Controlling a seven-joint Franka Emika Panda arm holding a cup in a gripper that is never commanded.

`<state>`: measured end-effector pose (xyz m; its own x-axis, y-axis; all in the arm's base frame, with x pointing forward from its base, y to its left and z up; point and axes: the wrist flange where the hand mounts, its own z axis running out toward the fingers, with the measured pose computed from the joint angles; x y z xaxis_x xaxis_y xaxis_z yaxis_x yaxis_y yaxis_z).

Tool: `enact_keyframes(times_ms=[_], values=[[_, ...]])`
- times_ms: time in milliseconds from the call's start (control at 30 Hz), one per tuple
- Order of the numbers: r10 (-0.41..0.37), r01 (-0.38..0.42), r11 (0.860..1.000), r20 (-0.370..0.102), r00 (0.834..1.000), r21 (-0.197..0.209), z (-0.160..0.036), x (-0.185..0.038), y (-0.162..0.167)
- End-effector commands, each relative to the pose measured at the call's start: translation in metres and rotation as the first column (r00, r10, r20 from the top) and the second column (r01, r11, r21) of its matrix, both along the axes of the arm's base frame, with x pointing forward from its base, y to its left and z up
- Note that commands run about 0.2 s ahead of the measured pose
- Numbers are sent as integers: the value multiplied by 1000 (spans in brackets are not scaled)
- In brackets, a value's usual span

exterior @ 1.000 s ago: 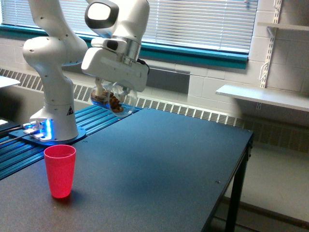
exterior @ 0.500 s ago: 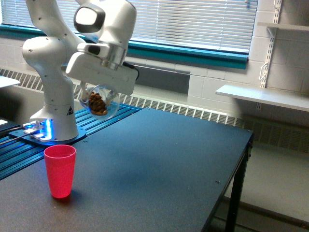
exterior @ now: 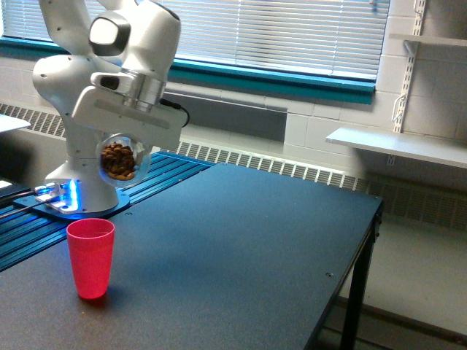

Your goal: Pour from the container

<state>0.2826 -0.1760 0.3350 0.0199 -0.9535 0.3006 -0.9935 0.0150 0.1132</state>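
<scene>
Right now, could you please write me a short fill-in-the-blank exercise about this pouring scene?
1. The clear container in the gripper holds small pieces that are ____ in colour.
2. The opaque cup standing upright on the dark table is ____ in colour.
3. In the exterior view, the container hangs ____ the cup, not touching it.
4. The light glowing at the foot of the robot base is ____.

Missing words: brown; red; above; blue

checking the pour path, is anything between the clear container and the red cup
Nothing visible. The clear rounded plastic container of brown pieces hangs in the gripper above the opaque red plastic cup, with only open air between them.
</scene>
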Motion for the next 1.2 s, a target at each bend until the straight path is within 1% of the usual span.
enact_keyframes(times_ms=[33, 233, 333, 567, 800, 1000, 1200], values=[[-14, 14, 1000, -5, 1000, 14, -4, -12, -9], [-9, 10, 999, -19, 1000, 36, -8, -17, -15], [-7, 8, 999, -25, 1000, 40, -10, -19, -20], [6, -4, 998, -41, 999, 64, -17, -19, -26], [7, -4, 997, -45, 999, 81, -21, -20, -34], [9, -4, 996, -50, 999, 87, -23, -20, -42], [-9, 14, 996, -58, 998, 89, -23, -24, -51]])
